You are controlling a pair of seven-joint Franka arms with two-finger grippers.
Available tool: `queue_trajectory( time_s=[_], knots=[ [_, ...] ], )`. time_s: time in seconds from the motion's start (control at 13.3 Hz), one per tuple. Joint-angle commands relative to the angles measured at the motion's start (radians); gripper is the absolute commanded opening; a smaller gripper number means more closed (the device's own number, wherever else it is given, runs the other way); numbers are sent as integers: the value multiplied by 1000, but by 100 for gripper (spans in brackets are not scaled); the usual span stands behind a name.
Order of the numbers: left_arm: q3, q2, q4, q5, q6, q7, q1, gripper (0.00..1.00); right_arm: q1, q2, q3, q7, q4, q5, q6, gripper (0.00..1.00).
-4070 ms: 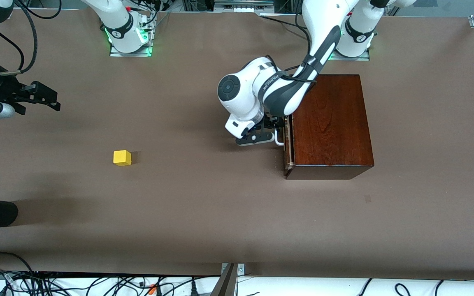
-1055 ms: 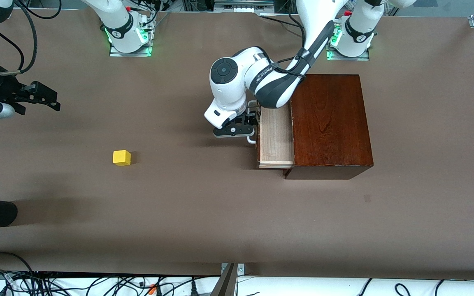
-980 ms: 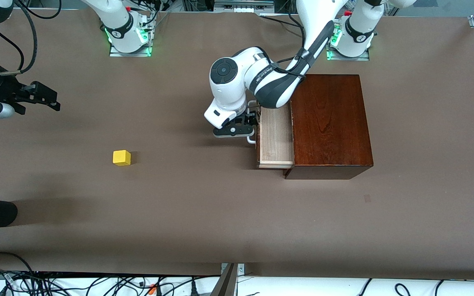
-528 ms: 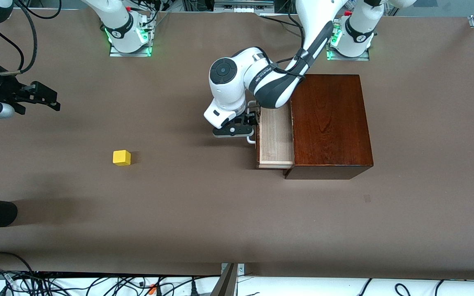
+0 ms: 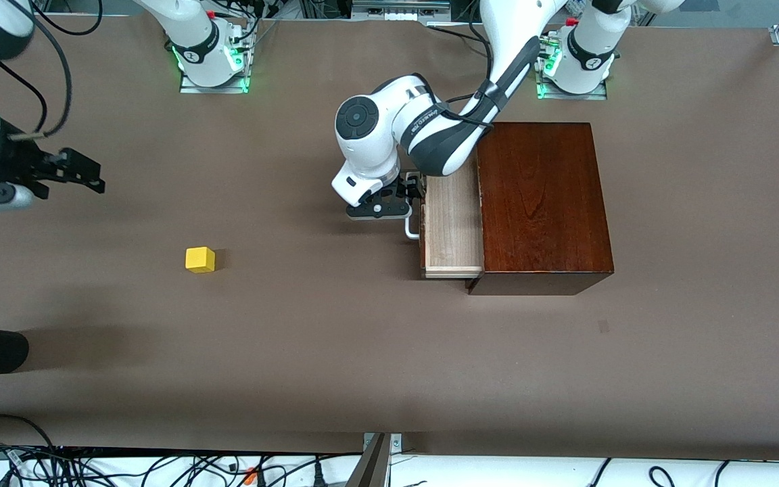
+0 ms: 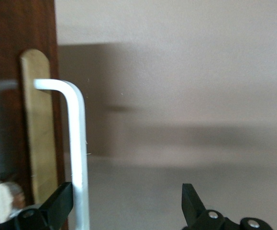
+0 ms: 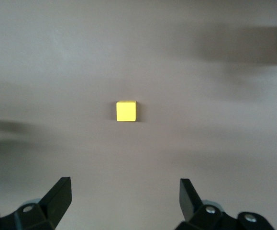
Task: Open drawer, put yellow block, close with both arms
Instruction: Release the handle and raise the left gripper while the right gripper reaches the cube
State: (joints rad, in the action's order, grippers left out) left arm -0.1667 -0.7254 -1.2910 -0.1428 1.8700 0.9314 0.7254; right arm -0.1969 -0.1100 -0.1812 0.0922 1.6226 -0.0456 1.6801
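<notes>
- Drawer stands pulled out of the box, toward the right arm's end of the bench.
- Left hand is wide at the handle, not clamping it.
- Right hand is wide, over bare bench.
- Block lies on the bench, well apart from the drawer.

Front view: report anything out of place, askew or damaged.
Nothing stands out. The drawer is pulled partway out of the wooden box and sits square, its pale lining bare. The yellow block rests flat on the table, apart from both.
</notes>
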Motion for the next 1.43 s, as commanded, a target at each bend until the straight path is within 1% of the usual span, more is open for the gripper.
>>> queue_trajectory(
  time_s=[0.0,0.08,0.23,0.38,0.53,0.6,0.75,0.83,0.9,0.98,1.06,1.13,1.21,1.28,1.36],
  knots=[
    [-8,0,125,14,-135,-28,-3,100,10,-112,5,38,-29,-2,9,100],
    [-5,9,145,11,-164,-48,-3,100,-1,-153,6,38,-29,7,15,100],
    [1,47,183,9,-237,-147,-23,100,-6,-227,12,35,3,-3,123,100],
    [-7,122,188,16,-308,-264,-111,100,-6,-246,19,35,107,-8,275,100],
    [-8,190,188,16,-374,-417,-209,100,-7,-246,38,37,260,-57,473,100],
    [-10,219,187,16,-388,-498,-260,100,-7,-247,45,35,326,-66,572,100],
    [-11,265,173,17,-417,-632,-346,100,-7,-287,69,34,394,-68,712,100],
    [-4,305,141,23,-419,-701,-378,100,-7,-312,81,34,407,-68,758,100],
    [-2,358,71,47,-410,-756,-424,100,-7,-332,91,34,413,-68,795,100],
    [1,418,8,98,-407,-785,-485,100,-7,-342,94,34,418,-68,812,100],
    [1,460,-35,127,-407,-808,-539,100,-7,-349,98,34,419,-68,820,100],
    [1,499,-83,132,-397,-863,-594,100,-7,-355,98,35,419,-68,822,100],
    [4,542,-138,137,-358,-926,-619,100,-7,-364,98,37,419,-68,822,100],
    [24,582,-207,137,-306,-959,-633,100,-4,-367,98,37,418,-68,822,100],
    [54,630,-276,140,-273,-970,-632,100,-3,-373,97,44,416,-68,822,97]
  ],
)
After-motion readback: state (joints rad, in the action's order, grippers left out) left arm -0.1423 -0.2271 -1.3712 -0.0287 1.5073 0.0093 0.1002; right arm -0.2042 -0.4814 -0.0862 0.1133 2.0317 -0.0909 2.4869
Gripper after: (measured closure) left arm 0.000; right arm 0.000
